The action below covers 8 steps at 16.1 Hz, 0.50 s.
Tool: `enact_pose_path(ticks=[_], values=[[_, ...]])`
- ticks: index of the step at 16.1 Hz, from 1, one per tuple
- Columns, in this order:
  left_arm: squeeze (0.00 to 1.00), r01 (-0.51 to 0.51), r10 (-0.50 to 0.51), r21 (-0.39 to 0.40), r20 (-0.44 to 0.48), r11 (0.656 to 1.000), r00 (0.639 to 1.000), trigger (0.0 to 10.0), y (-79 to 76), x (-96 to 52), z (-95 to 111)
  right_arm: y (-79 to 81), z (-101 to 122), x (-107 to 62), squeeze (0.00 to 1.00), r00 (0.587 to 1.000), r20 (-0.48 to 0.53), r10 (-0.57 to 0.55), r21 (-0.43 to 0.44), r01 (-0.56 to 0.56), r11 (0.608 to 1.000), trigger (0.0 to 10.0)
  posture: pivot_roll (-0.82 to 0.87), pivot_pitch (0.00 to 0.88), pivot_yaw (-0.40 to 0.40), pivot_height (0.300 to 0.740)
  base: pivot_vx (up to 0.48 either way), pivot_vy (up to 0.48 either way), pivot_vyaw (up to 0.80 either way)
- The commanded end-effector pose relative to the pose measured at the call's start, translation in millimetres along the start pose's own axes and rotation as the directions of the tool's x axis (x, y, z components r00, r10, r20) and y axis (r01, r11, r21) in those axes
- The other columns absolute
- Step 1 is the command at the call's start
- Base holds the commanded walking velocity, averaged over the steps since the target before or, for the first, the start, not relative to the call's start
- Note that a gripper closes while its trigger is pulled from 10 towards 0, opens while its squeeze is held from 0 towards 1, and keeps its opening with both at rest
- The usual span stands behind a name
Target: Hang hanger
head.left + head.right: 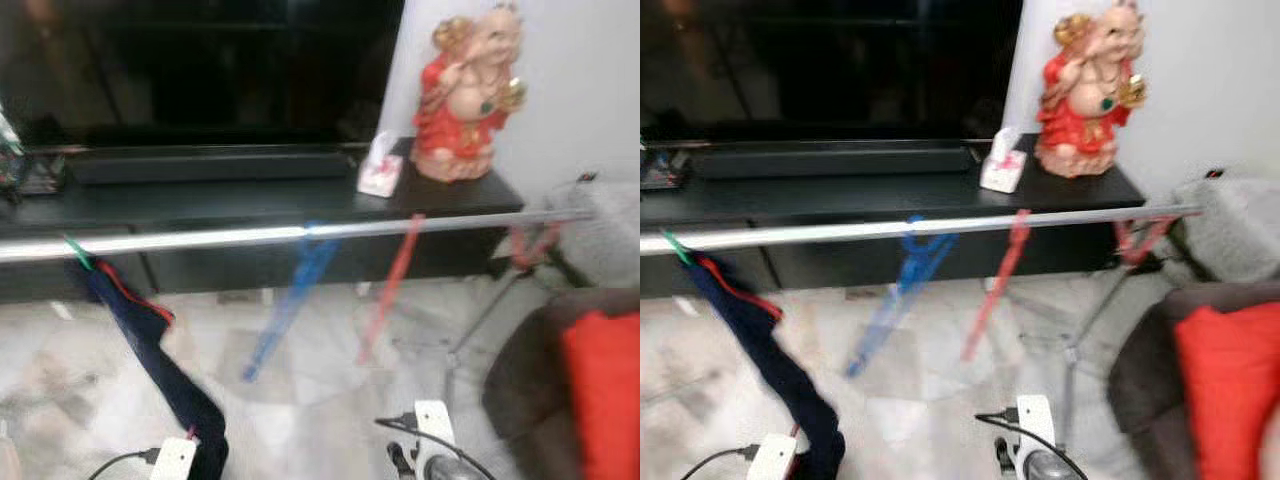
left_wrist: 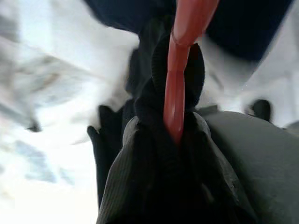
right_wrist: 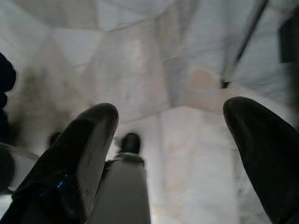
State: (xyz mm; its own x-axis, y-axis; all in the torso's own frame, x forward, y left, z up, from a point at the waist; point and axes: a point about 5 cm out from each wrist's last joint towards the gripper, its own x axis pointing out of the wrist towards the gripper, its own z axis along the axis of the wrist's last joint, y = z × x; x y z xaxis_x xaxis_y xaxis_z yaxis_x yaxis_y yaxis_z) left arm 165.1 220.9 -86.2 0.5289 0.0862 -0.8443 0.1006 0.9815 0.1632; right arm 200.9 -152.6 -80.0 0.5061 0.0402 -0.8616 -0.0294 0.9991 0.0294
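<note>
A silver rail (image 1: 250, 237) runs across in front of me. A blue hanger (image 1: 290, 295) and a red hanger (image 1: 392, 285) hang from it near the middle. At its left end a green hook (image 1: 78, 252) carries a navy garment (image 1: 150, 350) with red trim, which droops toward my left wrist (image 1: 175, 460). In the left wrist view, my left gripper (image 2: 175, 133) is shut on a red hanger bar (image 2: 180, 70) wrapped in dark cloth. My right gripper (image 3: 173, 140) is open over the marble floor, holding nothing.
Behind the rail stands a black TV console (image 1: 250, 200) with a soundbar, a tissue box (image 1: 380, 170) and a red and gold statue (image 1: 468, 95). A dark sofa with a red cushion (image 1: 600, 390) is at the right. The rail's stand leg (image 1: 480, 320) reaches the floor.
</note>
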Motion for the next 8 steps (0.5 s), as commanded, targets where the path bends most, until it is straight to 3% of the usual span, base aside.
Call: enact_pose_path(ticks=[1, 5, 7, 8], values=[[0.00, 0.001, 0.000, 0.038, -0.026, 0.999, 1.000, 10.0, 3.1, -1.2, -6.0, 11.3, 11.8, 1.1, 0.00, 1.000, 0.015, 0.022, -0.008, -0.022, 1.000, 10.0, 0.08, 0.000, -0.076, 0.740, 0.000, -0.379, 0.00], [0.00, 0.012, -0.014, 0.095, 0.018, 0.995, 1.000, 10.0, -3.0, -0.9, -2.1, 31.2, 39.2, 1.4, 0.00, 0.998, 0.049, 0.043, -0.015, -0.042, 0.999, 10.0, 0.08, 0.000, -0.077, 0.740, 0.000, 0.000, 0.00], [0.00, -0.043, 0.032, 0.122, 0.089, 0.992, 0.996, 10.0, 2.4, -0.5, 10.1, 12.4, 10.2, 1.1, 0.00, 0.999, 0.015, 0.029, -0.013, -0.029, 1.000, 10.0, 0.08, 0.000, -0.077, 0.740, 0.000, 0.000, 0.00], [0.00, -0.096, 0.081, 0.143, 0.111, 0.985, 0.991, 10.0, 9.9, -0.9, 14.4, 11.8, 9.6, 1.0, 0.00, 0.999, 0.016, 0.029, -0.011, -0.029, 1.000, 10.0, 0.08, 0.000, -0.077, 0.740, 0.000, 0.000, 0.00]])
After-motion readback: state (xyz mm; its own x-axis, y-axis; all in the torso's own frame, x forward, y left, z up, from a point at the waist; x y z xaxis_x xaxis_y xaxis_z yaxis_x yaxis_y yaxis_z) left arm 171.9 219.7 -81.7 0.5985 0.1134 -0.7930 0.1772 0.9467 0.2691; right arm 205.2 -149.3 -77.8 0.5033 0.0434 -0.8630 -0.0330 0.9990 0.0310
